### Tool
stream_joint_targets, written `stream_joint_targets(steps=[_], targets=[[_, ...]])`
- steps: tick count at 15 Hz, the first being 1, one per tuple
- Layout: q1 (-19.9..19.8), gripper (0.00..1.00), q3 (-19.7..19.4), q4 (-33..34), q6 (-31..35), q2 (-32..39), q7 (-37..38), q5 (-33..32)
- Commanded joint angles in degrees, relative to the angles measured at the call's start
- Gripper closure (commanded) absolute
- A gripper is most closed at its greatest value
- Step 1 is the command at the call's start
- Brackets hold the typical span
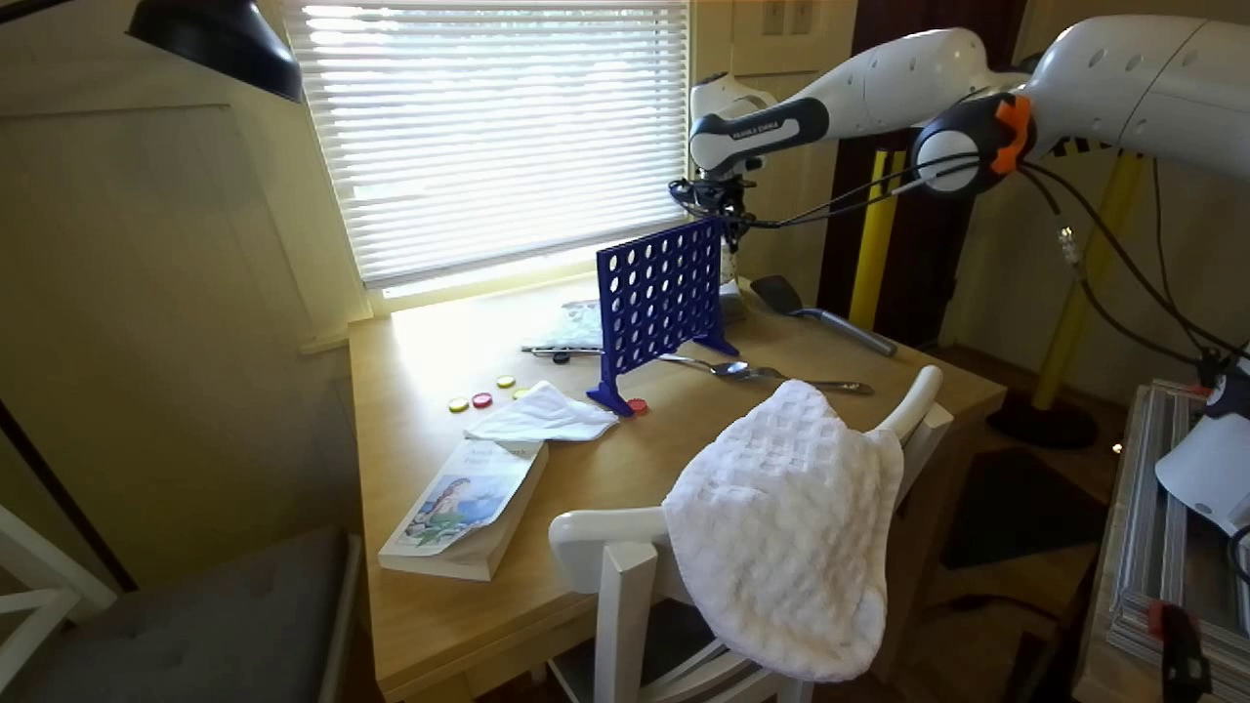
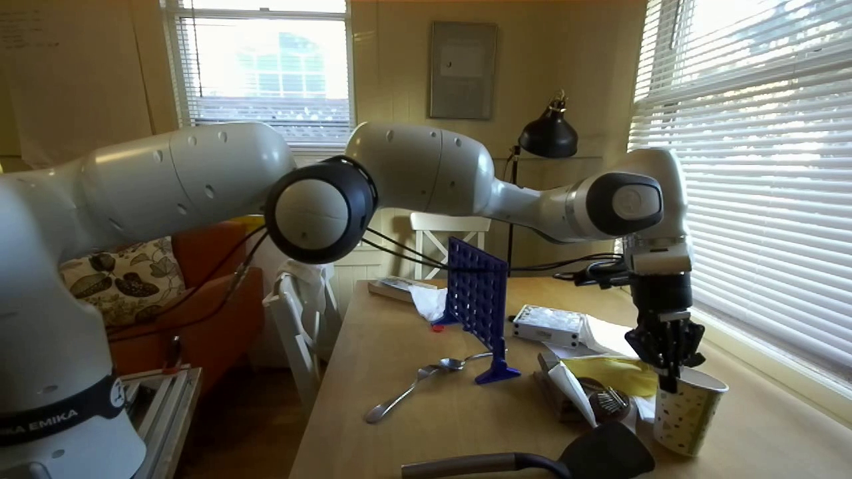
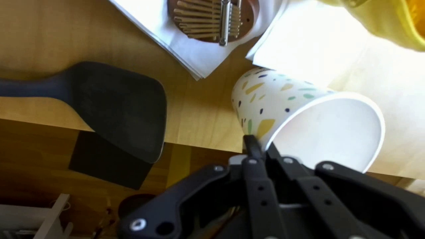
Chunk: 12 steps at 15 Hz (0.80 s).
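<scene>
Fingers (image 3: 253, 146) clenched on the wall of a speckled paper cup (image 3: 257, 96) at its rim, one inside, one outside; cup mouth up. Base contact with the surface (image 3: 206, 122): cannot tell. Left of the fingers, wrist view: dark spatula (image 3: 123, 103), blade past the surface's edge. Ahead of them: white napkins (image 3: 192, 54) carrying a thumb piano (image 3: 196, 23); ahead-right, a yellow item (image 3: 378, 20). Farther off, both exterior views: blue grid board (image 2: 476, 293), upright. Well apart from the fingers, beyond it: book (image 1: 459, 508).
</scene>
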Motion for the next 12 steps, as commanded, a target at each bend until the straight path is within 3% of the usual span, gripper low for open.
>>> stream_joint_targets(steps=[1,10,12], targets=[[-1.18,0.64,1.85,1.07,1.42,0.58,-2.16,2.2],[0.22,0.02,0.92,0.38,2.26,-2.32,-2.27,1.3],[1.24,0.0,0.96,0.92,1.9,-3.43,-2.93,1.21]])
